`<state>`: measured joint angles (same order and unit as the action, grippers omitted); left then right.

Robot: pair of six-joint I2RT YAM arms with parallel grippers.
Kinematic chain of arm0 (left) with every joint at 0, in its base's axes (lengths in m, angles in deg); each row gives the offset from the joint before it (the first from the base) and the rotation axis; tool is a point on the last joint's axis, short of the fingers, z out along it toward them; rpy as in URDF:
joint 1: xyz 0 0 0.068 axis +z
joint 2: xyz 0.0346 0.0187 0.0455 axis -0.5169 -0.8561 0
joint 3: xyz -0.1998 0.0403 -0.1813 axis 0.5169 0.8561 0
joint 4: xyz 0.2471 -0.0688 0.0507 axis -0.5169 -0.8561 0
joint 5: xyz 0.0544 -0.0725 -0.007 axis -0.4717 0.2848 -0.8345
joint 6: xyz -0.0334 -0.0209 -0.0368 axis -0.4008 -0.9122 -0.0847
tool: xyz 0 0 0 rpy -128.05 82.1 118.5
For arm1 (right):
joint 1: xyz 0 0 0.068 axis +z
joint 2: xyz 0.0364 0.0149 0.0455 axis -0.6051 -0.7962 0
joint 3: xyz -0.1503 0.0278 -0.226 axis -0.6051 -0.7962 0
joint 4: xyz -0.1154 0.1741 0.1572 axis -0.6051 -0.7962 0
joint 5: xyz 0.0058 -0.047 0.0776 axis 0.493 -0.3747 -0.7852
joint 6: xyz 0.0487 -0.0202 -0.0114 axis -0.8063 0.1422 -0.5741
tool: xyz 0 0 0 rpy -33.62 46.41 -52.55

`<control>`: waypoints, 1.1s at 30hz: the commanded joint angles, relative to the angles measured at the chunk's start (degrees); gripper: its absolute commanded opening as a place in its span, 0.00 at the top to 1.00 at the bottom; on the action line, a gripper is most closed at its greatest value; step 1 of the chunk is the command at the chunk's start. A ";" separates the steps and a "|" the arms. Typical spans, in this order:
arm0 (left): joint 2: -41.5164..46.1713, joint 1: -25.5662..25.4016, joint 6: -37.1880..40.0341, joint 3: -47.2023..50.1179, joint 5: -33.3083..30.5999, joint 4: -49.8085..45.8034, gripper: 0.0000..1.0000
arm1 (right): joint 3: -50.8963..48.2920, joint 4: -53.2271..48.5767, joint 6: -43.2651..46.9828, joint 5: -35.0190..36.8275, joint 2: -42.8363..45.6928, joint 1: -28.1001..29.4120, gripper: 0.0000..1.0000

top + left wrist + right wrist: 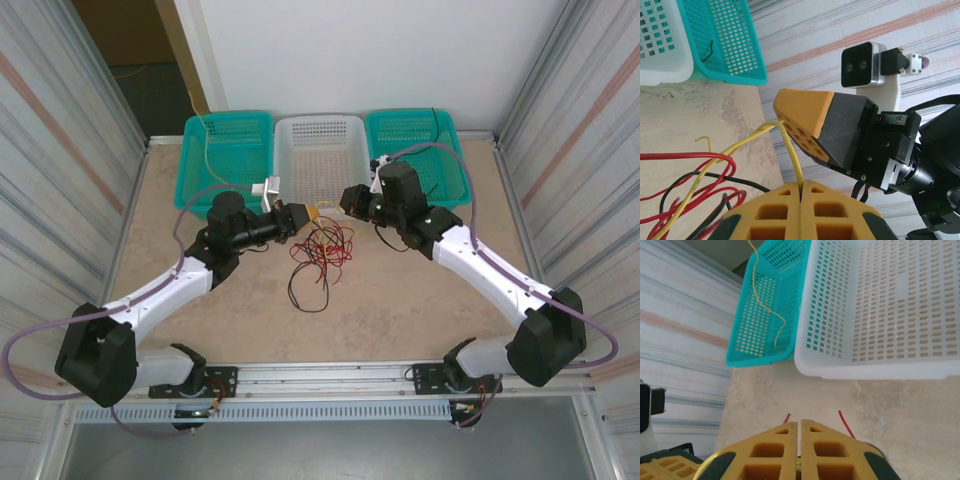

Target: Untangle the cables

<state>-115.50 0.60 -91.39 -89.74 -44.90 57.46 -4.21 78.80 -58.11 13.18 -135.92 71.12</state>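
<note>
The left pincer (800, 186) and right pincer (798, 424) both clamp the thin pale yellow wire (792, 155); I'd part the 2 slowly, lifting it off the red and black tangle (325, 245).

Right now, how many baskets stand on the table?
3, in a row at the far edge: the left teal basket, the white basket in the middle, the right teal basket.

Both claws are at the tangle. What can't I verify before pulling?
Top view: which strands cross over which in the cable tangle; too thin, small.
Left wrist view: the short bit of the yellow cable inside the left claw; its shut fingers hide it.
Right wrist view: whether the right claw grips anything; its own fingers cover the pinch point.
</note>
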 commanded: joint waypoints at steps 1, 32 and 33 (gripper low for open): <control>0.57 -0.35 1.24 -2.22 1.26 0.77 1.00 | -1.71 0.01 -1.91 1.52 -0.12 -1.79 1.00; 15.84 11.53 20.84 -20.15 -7.50 -36.32 1.00 | -19.38 -8.76 0.70 1.46 -3.54 -11.57 0.70; 15.81 12.58 19.99 -20.18 -6.45 -35.49 1.00 | -19.27 -9.77 1.34 1.43 -2.54 -11.90 0.62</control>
<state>-100.90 10.78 -71.70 -107.38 -52.25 21.99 -25.06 74.78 -59.84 12.44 -141.45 59.95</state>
